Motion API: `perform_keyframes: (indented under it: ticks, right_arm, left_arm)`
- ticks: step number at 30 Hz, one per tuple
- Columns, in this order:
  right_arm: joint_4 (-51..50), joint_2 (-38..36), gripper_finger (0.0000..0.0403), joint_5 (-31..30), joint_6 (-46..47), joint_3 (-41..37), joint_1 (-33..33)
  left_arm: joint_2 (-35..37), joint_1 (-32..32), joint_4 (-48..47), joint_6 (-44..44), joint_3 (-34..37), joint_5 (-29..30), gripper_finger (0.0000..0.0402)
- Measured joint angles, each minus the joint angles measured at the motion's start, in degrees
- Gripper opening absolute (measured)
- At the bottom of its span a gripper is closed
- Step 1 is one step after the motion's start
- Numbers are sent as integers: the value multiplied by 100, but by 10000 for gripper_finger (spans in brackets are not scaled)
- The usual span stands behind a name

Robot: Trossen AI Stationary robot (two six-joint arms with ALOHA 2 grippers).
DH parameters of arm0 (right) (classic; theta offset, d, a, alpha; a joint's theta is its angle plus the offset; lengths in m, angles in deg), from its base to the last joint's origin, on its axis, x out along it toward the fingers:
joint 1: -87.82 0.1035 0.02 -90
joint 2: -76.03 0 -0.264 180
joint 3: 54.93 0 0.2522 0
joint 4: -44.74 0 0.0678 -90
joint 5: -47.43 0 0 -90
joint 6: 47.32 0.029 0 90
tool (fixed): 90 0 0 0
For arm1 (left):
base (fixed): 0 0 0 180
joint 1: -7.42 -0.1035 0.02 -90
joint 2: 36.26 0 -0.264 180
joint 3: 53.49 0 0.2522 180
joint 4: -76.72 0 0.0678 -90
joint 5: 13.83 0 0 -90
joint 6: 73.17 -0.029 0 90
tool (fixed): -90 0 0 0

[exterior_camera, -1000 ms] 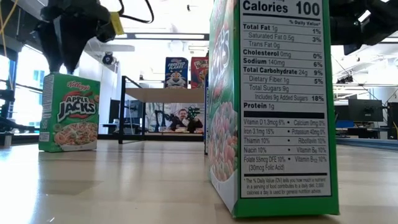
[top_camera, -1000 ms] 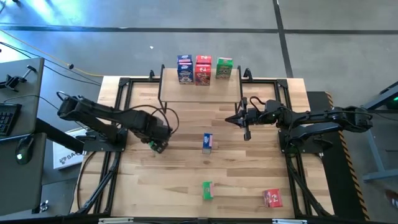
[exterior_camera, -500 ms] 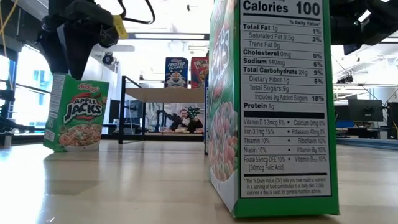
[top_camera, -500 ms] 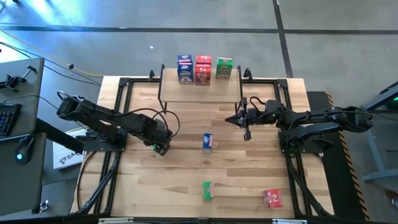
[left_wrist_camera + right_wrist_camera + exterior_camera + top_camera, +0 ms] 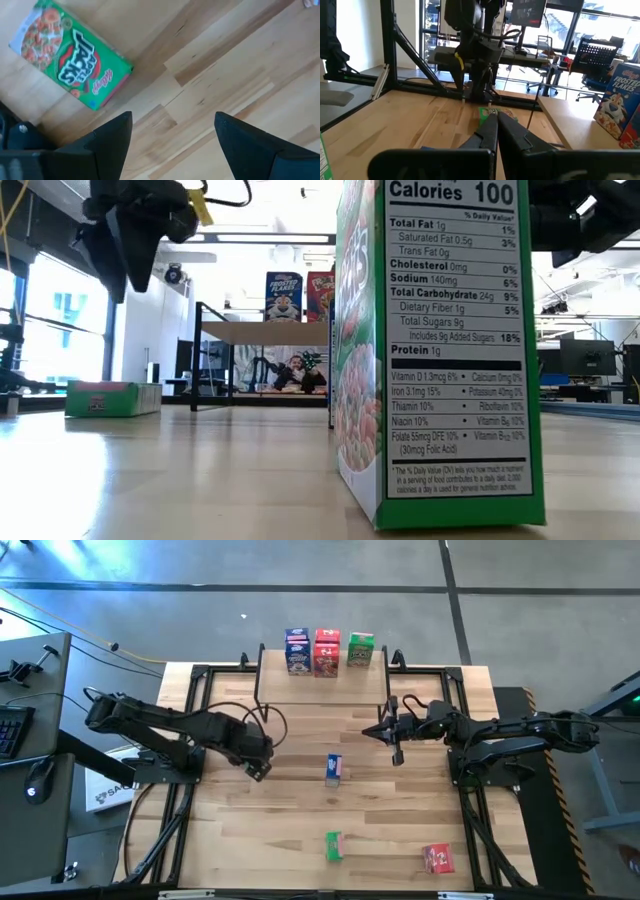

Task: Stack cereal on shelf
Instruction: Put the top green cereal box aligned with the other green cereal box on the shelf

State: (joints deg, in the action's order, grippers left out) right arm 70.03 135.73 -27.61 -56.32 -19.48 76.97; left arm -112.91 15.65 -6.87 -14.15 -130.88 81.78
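Evidently the left gripper (image 5: 135, 250) hangs above the table with its fingers spread and nothing between them; the left wrist view shows a green Apple Jacks box (image 5: 70, 61) lying flat on its back on the tabletop (image 5: 300, 840) just beyond the fingertips, face up, so it would need righting or a side-on pinch before it can go anywhere. In the low view the same box (image 5: 113, 399) lies low on the wood beneath that gripper. The right gripper (image 5: 390, 732) waits with its fingers pressed together and empty, parked beside the shelf (image 5: 322, 690), probably to keep clear. Five boxes, two blue (image 5: 297, 650), two red (image 5: 327, 651) and one green (image 5: 360, 649), stand along the shelf's far edge, leaving room nearer. Another blue box (image 5: 334, 769), a green one (image 5: 333, 846) and a red one (image 5: 438, 859) remain on the table, well apart from one another.
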Motion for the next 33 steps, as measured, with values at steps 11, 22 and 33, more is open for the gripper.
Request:
perform_keyframes:
  ticks: [11,22,33]
  right_arm:
    - [1,0,0,-2,11,0,0]
    - [5,0,0,-195,11,0,2]
    - [243,0,0,-291,109,0,2]
  left_arm:
    - [12,-122,-171,-582,527,428,237]
    - [199,-854,1305,-1637,2015,724,44]
    - [205,-806,2359,-2066,2491,869,3]
